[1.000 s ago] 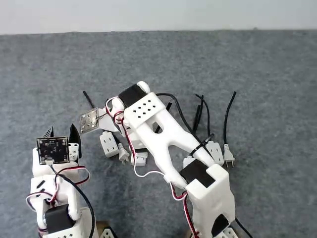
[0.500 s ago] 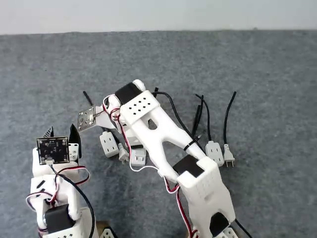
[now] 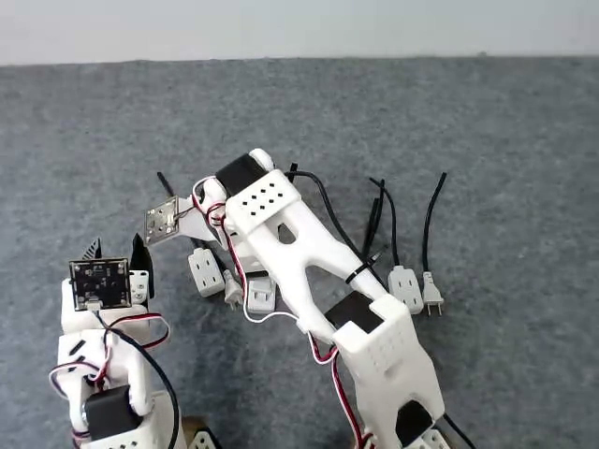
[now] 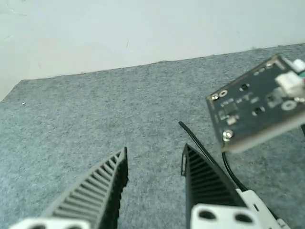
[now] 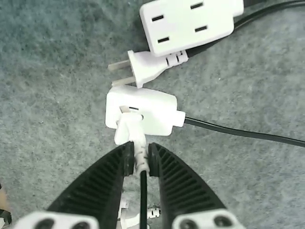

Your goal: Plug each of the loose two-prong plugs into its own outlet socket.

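Note:
In the right wrist view my right gripper (image 5: 139,148) is shut on a white two-prong plug (image 5: 134,128) with a black cord. The plug's front end is pressed against a white socket block (image 5: 143,112), and its prongs are hidden. A loose white plug (image 5: 150,67) lies just beyond, bare prongs showing, beside a second white socket (image 5: 190,21). In the high view these are a socket (image 3: 205,271), a plug (image 3: 232,290) and a socket (image 3: 259,296) under the right arm (image 3: 281,224). My left gripper (image 4: 155,150) is open over bare carpet.
A further white socket (image 3: 405,285) and white plug (image 3: 431,296) with black cords (image 3: 429,220) lie right of the right arm. The right arm's camera board (image 4: 259,105) hangs close to my left gripper (image 3: 117,254). Grey carpet (image 3: 84,131) covers the table.
The right arm has shifted left, carrying its camera board left and uncovering the socket at its right. The left arm has not moved.

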{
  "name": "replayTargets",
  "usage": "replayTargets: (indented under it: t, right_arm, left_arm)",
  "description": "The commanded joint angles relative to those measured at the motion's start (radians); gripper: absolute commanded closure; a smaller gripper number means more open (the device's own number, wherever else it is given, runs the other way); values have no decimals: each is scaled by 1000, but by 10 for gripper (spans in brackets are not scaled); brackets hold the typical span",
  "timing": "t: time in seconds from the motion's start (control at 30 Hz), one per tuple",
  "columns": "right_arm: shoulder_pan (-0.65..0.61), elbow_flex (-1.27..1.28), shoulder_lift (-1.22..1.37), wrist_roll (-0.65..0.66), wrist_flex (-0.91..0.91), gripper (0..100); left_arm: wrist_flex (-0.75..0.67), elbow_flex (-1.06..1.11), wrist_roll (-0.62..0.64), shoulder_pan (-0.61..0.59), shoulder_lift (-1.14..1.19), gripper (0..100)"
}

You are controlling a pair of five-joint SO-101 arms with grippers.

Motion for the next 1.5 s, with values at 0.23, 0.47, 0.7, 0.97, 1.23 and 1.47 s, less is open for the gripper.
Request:
replayTargets:
  t: [0.23, 0.47, 0.7, 0.97, 1.23, 1.47]
  right_arm:
    - [-8, -38, -62, 6, 42, 991]
    - [27, -41, -61, 11, 42, 991]
    - [73, -43, -62, 34, 41, 991]
    - [35, -51, -50, 32, 41, 991]
    - [-21, -31, -35, -8, 41, 991]
    - [-25, -14, 44, -25, 39, 991]
  left_arm:
    - [-31, -5, -9, -3, -20, 819]
    - [-31, -4, -9, -3, -20, 819]
    - [-31, -4, -9, -3, -20, 819]
    - [-31, -4, -9, -3, -20, 819]
    - [-32, -4, -9, -3, -20, 819]
    - [-32, -4, -9, -3, -20, 819]
